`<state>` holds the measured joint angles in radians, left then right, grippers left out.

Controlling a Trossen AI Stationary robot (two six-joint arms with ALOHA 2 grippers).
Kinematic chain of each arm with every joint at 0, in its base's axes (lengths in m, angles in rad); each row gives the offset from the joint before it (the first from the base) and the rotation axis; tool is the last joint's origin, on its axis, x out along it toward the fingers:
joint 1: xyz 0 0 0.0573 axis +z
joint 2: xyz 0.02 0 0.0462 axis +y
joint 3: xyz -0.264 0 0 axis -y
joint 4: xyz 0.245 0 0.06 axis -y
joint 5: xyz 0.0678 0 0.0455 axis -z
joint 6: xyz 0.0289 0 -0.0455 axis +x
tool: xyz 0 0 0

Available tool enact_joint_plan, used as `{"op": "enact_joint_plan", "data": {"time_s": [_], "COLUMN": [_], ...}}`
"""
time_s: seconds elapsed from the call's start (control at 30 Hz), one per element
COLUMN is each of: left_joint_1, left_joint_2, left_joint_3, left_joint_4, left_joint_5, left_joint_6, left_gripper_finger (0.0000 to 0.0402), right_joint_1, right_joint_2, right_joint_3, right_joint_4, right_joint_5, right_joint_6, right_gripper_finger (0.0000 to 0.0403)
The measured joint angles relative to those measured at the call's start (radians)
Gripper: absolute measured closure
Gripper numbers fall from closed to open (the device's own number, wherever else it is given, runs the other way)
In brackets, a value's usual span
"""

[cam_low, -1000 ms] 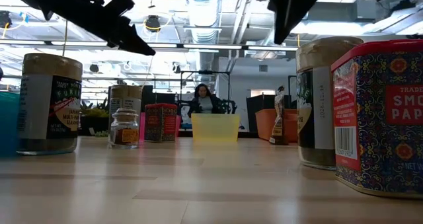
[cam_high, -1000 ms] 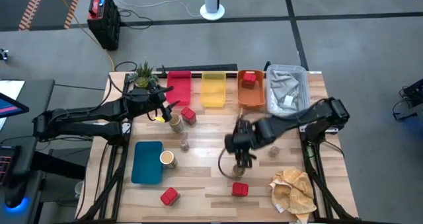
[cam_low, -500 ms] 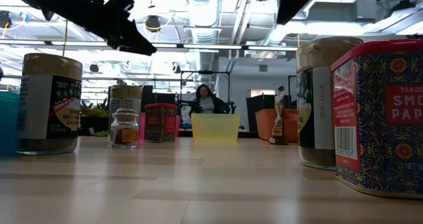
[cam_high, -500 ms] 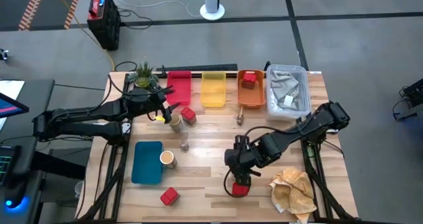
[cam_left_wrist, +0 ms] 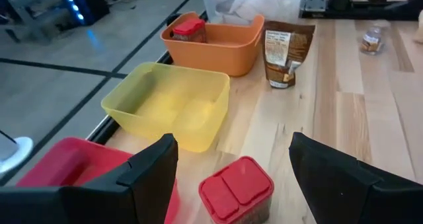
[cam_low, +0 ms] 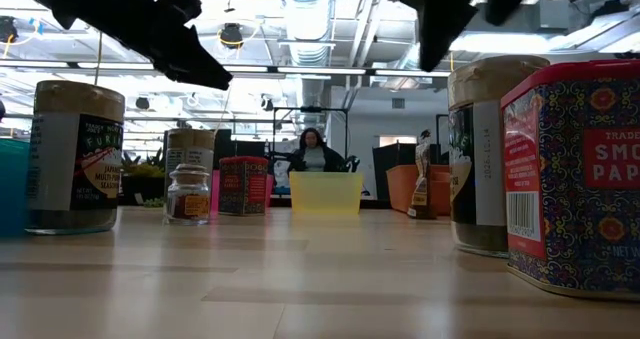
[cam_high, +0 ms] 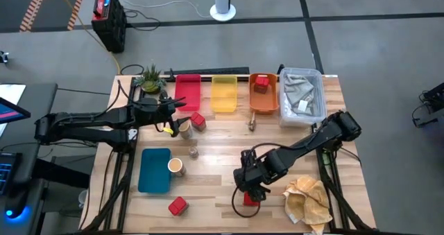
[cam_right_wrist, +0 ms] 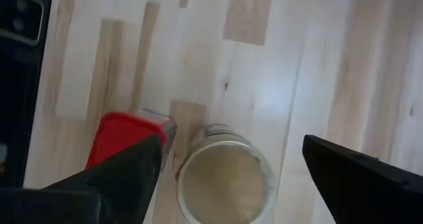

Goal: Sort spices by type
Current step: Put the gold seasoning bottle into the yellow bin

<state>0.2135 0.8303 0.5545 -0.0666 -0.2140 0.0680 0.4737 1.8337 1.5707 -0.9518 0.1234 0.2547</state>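
The spices stand scattered on the table. My right gripper (cam_high: 248, 186) hangs open, pointing steeply down over a tan cylinder (cam_right_wrist: 225, 181). A red tin (cam_right_wrist: 125, 137) stands right beside that cylinder, and its near part (cam_high: 251, 201) shows below the gripper in the high view. My left gripper (cam_high: 175, 112) is open above the table's far left, short of another red tin (cam_left_wrist: 236, 191) and a tan cylinder (cam_high: 184, 128). A third tan cylinder (cam_high: 175, 166), a glass jar (cam_high: 193, 152) and a red tin (cam_high: 177, 206) stand apart, with one more red tin (cam_high: 261, 84) in the orange tray (cam_high: 263, 105).
Red (cam_high: 188, 93), yellow (cam_high: 223, 95) and orange trays and a clear bin of cloth (cam_high: 301, 96) line the far edge. A blue tray (cam_high: 152, 171) lies near left and a crumpled beige cloth (cam_high: 309, 197) near right. A brown pouch (cam_left_wrist: 281, 49) stands by the orange tray, a plant (cam_high: 150, 78) far left.
My right gripper has moved toward the table's near edge and come down a little, from the middle of the table to above the tan cylinder and red tin. No spice container has moved.
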Motion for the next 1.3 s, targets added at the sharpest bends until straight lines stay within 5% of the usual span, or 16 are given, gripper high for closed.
{"op": "enact_joint_plan", "data": {"time_s": [0.67, 1.3], "left_joint_1": [-0.002, -0.002], "left_joint_2": [0.000, 0.000], "left_joint_3": [0.000, 0.000], "left_joint_4": [-0.057, -0.057], "left_joint_5": [-0.002, -0.003], "left_joint_6": [-0.028, -0.017], "left_gripper_finger": [0.0123, 0.0123], "right_joint_1": [0.003, -0.060], "right_joint_2": [0.004, 0.066], "right_joint_3": [-0.061, -0.061], "right_joint_4": [-0.029, -0.065], "right_joint_5": [0.013, -0.020], "right_joint_6": [-0.020, -0.120], "right_gripper_finger": [0.0015, 0.0104]}}
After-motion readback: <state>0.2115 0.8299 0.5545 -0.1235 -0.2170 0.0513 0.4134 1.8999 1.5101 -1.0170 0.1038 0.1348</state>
